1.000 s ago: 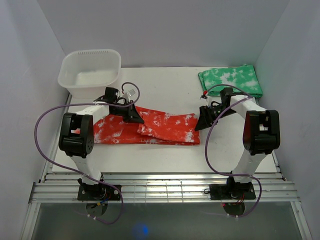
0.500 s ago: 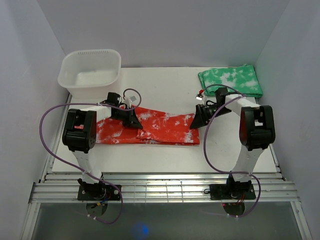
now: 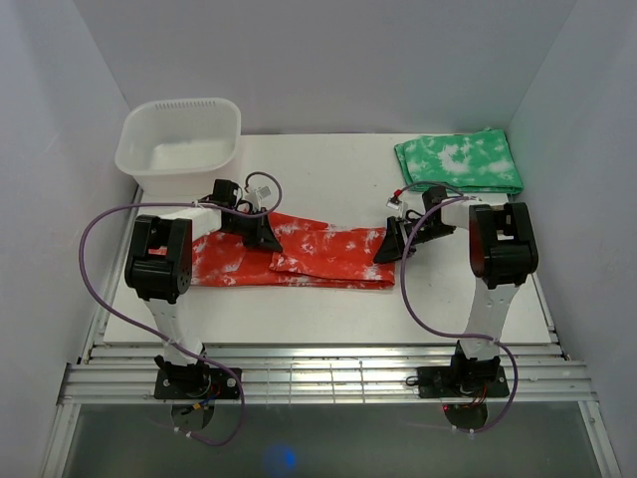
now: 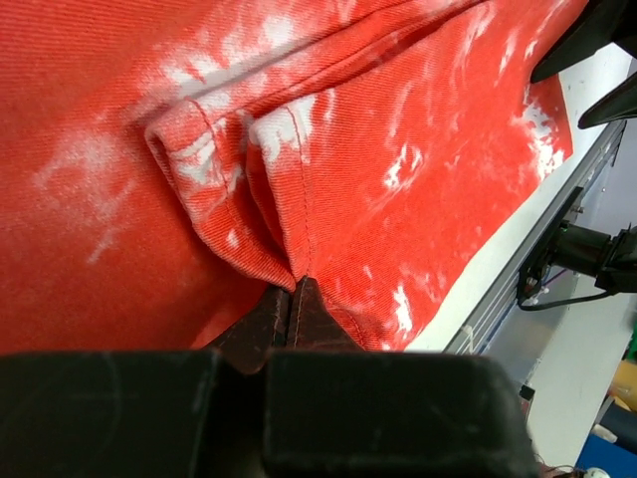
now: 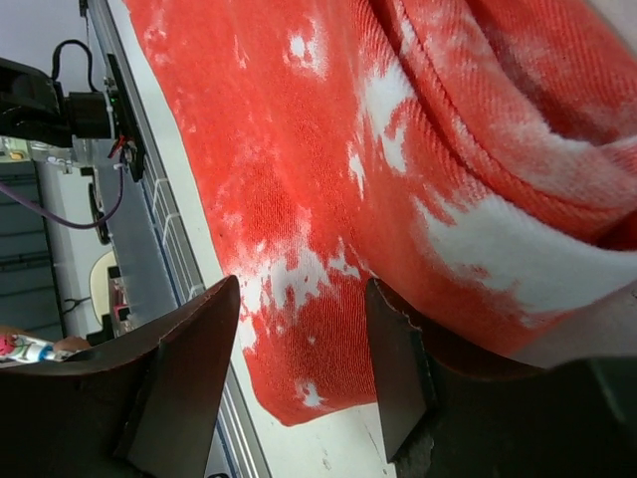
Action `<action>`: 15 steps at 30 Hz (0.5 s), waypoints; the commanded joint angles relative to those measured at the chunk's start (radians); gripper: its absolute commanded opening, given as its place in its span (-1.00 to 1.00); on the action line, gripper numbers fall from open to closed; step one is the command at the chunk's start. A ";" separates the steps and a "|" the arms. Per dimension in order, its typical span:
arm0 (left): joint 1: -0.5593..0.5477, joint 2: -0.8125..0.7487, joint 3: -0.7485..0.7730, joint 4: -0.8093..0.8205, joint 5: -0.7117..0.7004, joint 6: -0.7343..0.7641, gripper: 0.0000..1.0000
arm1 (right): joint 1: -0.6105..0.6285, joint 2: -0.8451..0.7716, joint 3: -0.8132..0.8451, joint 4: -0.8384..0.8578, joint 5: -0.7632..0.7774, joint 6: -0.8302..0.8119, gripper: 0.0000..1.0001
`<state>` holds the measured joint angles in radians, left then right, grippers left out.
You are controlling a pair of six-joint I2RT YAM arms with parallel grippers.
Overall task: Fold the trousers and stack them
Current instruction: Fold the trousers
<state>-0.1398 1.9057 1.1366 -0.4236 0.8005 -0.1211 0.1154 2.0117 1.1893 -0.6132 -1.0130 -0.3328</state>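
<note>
The red-orange trousers (image 3: 328, 254) with white blotches lie flat across the middle of the white table, stretched left to right. My left gripper (image 3: 263, 237) sits low on their upper middle. In the left wrist view it (image 4: 292, 289) is shut, its tips pinching a folded hem of the trousers (image 4: 398, 149). My right gripper (image 3: 387, 248) hovers at the trousers' right end. In the right wrist view it (image 5: 299, 368) is open and empty, its fingers (image 5: 189, 378) straddling the cloth's corner (image 5: 299, 149) just above it.
A folded green cloth with white blotches (image 3: 458, 164) lies at the back right. A white plastic basin (image 3: 179, 106) stands at the back left. Metal rails (image 3: 328, 378) run along the near edge. White walls close in both sides.
My right gripper has moved left and down onto the trousers' right end. My left gripper has shifted only slightly, still shut on the cloth, and the fold beside it is still there.
</note>
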 commanded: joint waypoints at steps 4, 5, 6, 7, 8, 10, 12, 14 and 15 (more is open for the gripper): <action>0.014 0.052 0.060 -0.026 -0.075 0.066 -0.90 | 0.000 -0.010 -0.020 0.009 0.126 -0.037 0.21; 0.014 0.052 0.057 -0.024 -0.078 0.058 -0.89 | 0.000 -0.045 -0.014 -0.008 0.123 -0.044 0.21; 0.014 0.052 0.054 -0.023 -0.080 0.054 -0.89 | 0.000 -0.065 -0.011 -0.025 0.122 -0.055 0.21; 0.013 0.052 0.045 -0.020 -0.093 0.049 -0.89 | 0.000 -0.089 -0.011 -0.063 0.114 -0.066 0.21; 0.014 0.049 0.040 -0.015 -0.102 0.046 -0.89 | 0.000 -0.131 -0.011 -0.088 0.085 -0.087 0.21; 0.012 0.050 0.028 -0.011 -0.118 0.040 -0.89 | 0.000 -0.172 -0.026 -0.134 0.041 -0.110 0.19; 0.014 0.049 0.022 -0.006 -0.121 0.031 -0.78 | 0.003 -0.224 -0.097 -0.142 -0.002 -0.098 0.15; 0.012 0.043 0.017 0.000 -0.107 0.018 -0.53 | 0.016 -0.235 -0.160 -0.096 0.005 -0.078 0.05; 0.012 0.030 0.014 0.009 -0.101 0.014 -0.48 | 0.020 -0.228 -0.187 -0.080 0.014 -0.078 0.01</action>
<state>-0.1368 1.9617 1.1660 -0.4412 0.7742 -0.1131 0.1196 1.7863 1.0771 -0.6792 -0.9852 -0.3985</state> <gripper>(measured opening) 0.234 0.518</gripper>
